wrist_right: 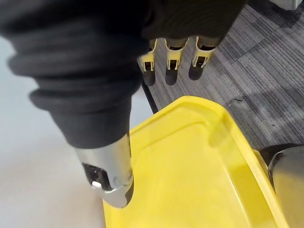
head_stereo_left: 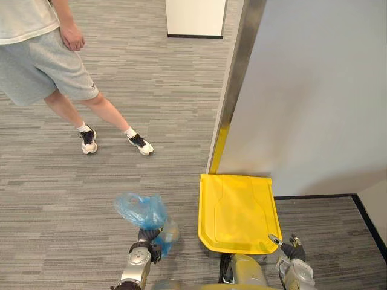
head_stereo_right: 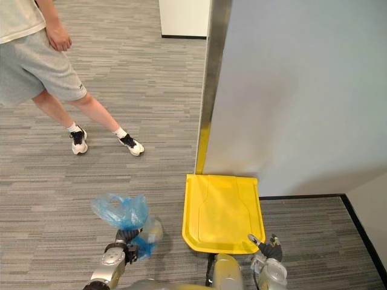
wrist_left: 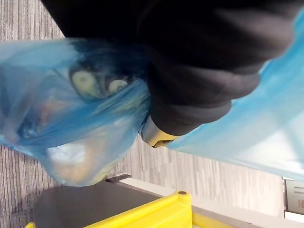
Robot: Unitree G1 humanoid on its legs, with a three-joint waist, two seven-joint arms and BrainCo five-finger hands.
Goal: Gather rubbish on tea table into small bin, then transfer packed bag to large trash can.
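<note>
My left hand is shut on the neck of a blue rubbish bag, held above the carpet just left of the large trash can. The bag's bunched top stands up above the hand and its filled part hangs beside it, with rubbish showing through the film. The can's yellow lid lies closed and flat against the wall. My right hand is at the lid's near right corner, fingers straight and relaxed, thumb just over the yellow lid, holding nothing.
A person in grey shorts and sneakers stands on the carpet at the far left. A pale wall with a metal corner strip rises behind the can. A white cabinet stands far back.
</note>
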